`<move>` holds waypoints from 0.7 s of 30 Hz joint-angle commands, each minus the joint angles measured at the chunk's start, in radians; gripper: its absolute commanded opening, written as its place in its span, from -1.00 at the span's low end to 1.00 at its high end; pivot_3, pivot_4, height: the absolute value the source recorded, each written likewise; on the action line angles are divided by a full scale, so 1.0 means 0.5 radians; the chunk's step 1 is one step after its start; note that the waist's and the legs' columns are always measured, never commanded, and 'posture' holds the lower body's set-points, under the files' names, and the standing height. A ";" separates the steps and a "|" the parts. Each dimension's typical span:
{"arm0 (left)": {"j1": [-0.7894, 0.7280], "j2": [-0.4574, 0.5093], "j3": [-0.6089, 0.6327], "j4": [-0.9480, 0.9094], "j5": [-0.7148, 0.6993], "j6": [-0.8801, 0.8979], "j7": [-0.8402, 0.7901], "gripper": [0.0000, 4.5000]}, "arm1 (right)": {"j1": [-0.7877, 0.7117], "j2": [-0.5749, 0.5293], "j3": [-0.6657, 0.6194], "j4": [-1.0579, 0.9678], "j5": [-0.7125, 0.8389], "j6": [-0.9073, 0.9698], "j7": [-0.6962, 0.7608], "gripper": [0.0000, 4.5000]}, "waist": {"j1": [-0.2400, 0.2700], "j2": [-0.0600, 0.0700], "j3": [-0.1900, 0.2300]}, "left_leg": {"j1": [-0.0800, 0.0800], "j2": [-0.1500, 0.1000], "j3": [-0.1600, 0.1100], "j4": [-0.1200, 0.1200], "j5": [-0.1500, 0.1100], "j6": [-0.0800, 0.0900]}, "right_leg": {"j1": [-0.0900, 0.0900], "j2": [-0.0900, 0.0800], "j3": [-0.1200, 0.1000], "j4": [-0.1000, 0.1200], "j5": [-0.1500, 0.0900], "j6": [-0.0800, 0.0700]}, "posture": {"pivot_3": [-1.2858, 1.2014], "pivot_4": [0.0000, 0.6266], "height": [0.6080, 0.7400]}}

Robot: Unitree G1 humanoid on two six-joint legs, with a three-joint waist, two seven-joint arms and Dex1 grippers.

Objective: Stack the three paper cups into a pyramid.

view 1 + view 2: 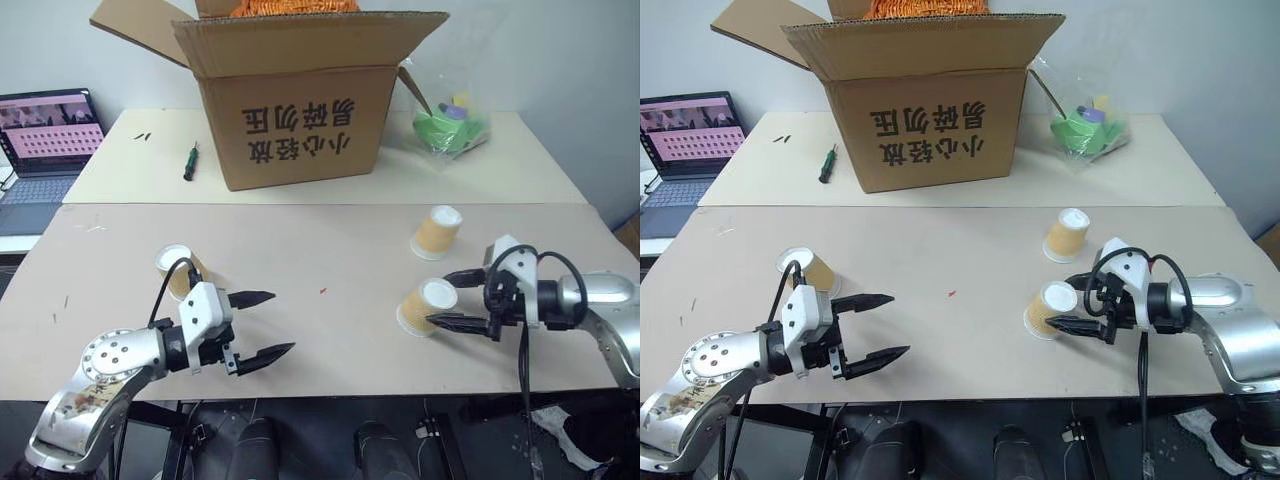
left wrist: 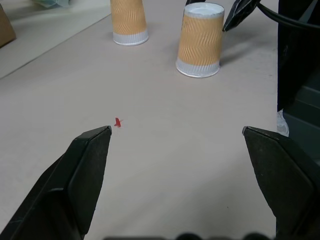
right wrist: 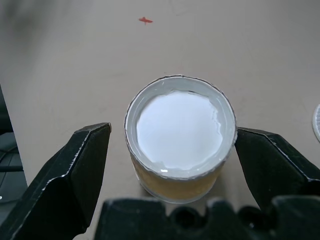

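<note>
With all three paper cups upside down on the tan tabletop (image 1: pixel 330 330), nothing is stacked yet. Near right cup (image 1: pixel 427 307) sits at about 4 o'clock from the red mark (image 1: pixel 322 291) at table centre; right gripper (image 1: pixel 447 300) straddles it, jaws wide, a gap on one side, the other fingertip at the rim, contact unclear, no grip. Far right cup (image 1: pixel 437 232) stands just beyond at 12 o'clock from it, apart. Left cup (image 1: pixel 178 270) is at 9 o'clock from the mark, partly hidden behind the left gripper's (image 1: pixel 262 325) cable and wrist; that gripper is wide open, empty, fingers pointing toward centre.

Back table: open cardboard box (image 1: pixel 300 110) at 12 o'clock, top cut off, orange contents unclear. Screwdriver (image 1: pixel 189 162) at its 9 o'clock, plastic bag with green items (image 1: pixel 451 128) at its 3 o'clock, contents hard to make out. Laptop (image 1: pixel 45 140) at far 10 o'clock, cropped by the frame edge.
</note>
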 commanded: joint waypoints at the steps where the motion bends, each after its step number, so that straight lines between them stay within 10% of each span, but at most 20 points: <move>1: -0.021 -0.004 0.030 -0.012 -0.011 0.003 0.018 1.00 | -0.040 0.007 -0.017 -0.001 -0.024 -0.036 -0.032 0.99 | 0.000 0.000 0.000 | 0.000 0.000 0.000 0.000 0.000 0.000 | 0.000 0.000 0.000 0.000 0.000 0.000 | 0.03 -0.52 0.40; 6: -0.020 -0.002 0.035 -0.017 -0.015 0.010 0.027 1.00 | -0.056 0.030 -0.004 0.008 -0.051 -0.039 -0.055 0.99 | -0.002 0.000 0.000 | 0.000 0.000 0.000 0.000 0.000 0.000 | 0.000 0.000 0.000 0.000 0.000 0.000 | 0.03 -0.52 0.40; 10: -0.009 0.003 0.039 -0.031 -0.022 0.028 0.034 1.00 | -0.095 0.071 0.011 -0.008 -0.050 -0.027 -0.080 0.54 | -0.006 0.000 0.000 | 0.000 0.000 0.000 0.000 0.000 0.000 | 0.000 0.000 0.000 0.000 0.000 0.000 | 0.03 -0.52 0.40; 21: -0.053 -0.004 -0.017 0.003 0.005 0.047 0.028 1.00 | -0.796 0.374 0.263 0.066 0.047 0.125 -0.036 0.54 | -0.038 -0.001 0.001 | 0.000 0.001 0.000 -0.001 0.000 0.000 | -0.005 0.001 0.001 0.003 0.001 0.001 | 0.03 -0.52 0.40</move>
